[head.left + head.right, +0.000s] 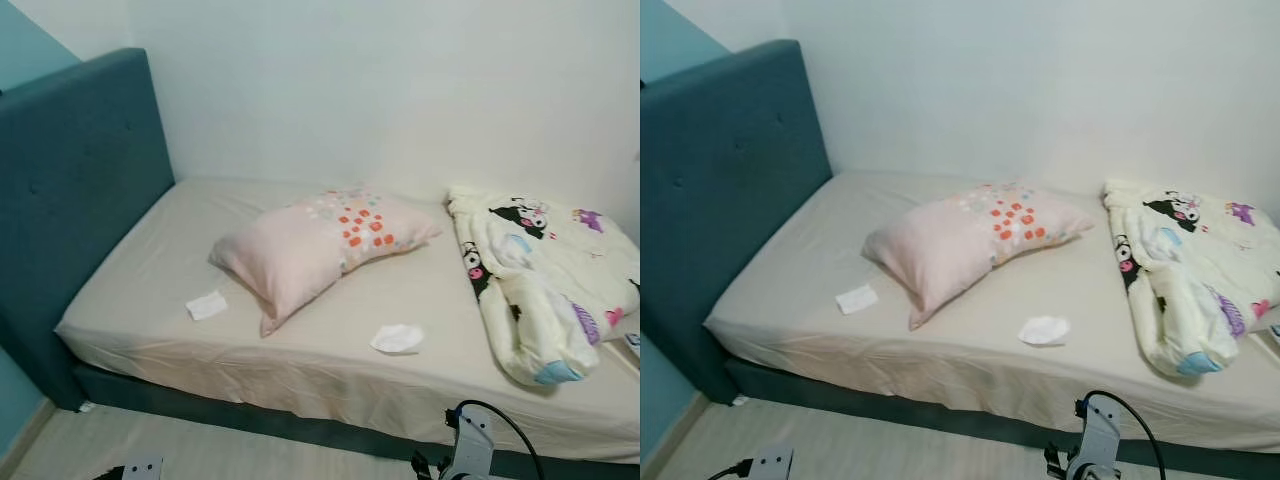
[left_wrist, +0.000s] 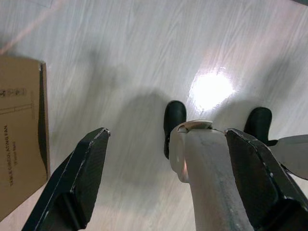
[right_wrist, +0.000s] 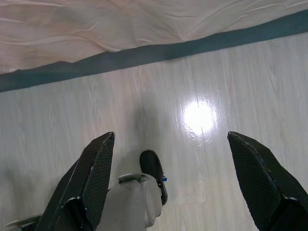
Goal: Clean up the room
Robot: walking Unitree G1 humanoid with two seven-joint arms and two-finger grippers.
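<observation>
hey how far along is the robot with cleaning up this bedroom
Nothing looks done yet. Two white tissues, one beside the pink pillow and one near the bed's front edge, lie on the sheet, and the cartoon blanket is bunched up. Nothing is in hand: the left gripper and right gripper hang open above the floor.

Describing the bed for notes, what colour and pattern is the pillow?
Pale pink pillow with orange and pastel squares near one end; clearest in the left eye view.

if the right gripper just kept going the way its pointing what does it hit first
Probably the pale wood floor. The open right gripper points down at it, short of the bed base, with nothing between the fingers; the robot's own foot sits close, depth unclear.
</observation>
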